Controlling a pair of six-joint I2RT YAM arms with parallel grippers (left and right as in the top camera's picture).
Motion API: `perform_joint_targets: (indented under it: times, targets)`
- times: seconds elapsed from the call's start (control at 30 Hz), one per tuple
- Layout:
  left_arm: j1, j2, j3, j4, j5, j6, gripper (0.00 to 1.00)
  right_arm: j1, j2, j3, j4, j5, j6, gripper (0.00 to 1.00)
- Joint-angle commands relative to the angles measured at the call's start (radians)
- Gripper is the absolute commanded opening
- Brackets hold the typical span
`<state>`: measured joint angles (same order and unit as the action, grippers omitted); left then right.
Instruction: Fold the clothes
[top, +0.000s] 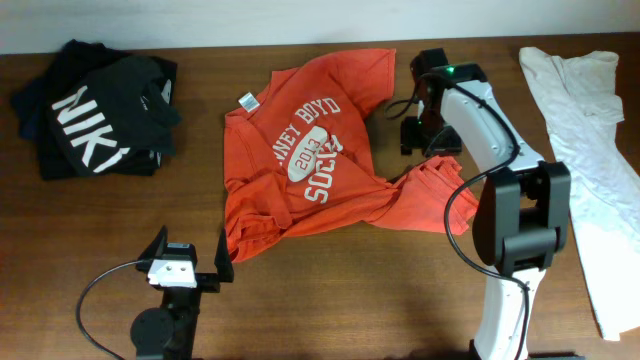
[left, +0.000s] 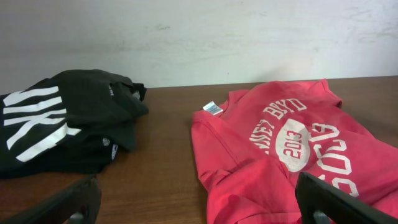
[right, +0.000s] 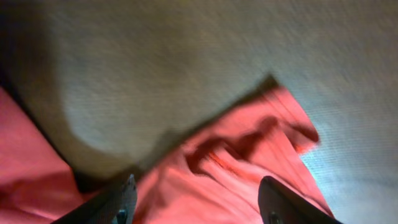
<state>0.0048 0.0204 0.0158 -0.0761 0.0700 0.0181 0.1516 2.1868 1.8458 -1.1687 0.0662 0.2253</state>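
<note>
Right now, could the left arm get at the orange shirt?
Likely yes: the left claw, open, sits right by the shirt's near corner, with nothing lying between them.

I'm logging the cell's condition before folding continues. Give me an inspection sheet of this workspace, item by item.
Surface: brown wooden table, no spills seen.
Job's things: orange-red T-shirt lies crumpled, lettering up, hem end spread toward the right arm.
Clutter: pile of black shirts on the left; white garment along the right edge.
Grippers: left tool open, near the shirt's sleeve; right tool open over the bunched hem, contact unclear.
Cables: black cable loops by the left arm; another cable runs along the right arm.
Surroundings: pale wall behind the table.
</note>
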Motion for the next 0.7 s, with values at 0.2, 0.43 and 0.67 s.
perform_joint_targets:
  times: [0.2,0.43,0.67]
  targets:
    - [-0.005,-0.006,-0.007,0.0,-0.007,-0.006,0.99,0.021,0.095,0.006,0.024,-0.008,-0.039,0.6]
    - [-0.005,-0.006,-0.007,0.0,-0.007,-0.006,0.99,0.021,0.111,0.005,0.022,-0.011,-0.038,0.49]
    - [-0.005,-0.006,-0.007,0.0,-0.007,-0.006,0.99,0.032,0.111,-0.015,0.033,-0.01,-0.038,0.5]
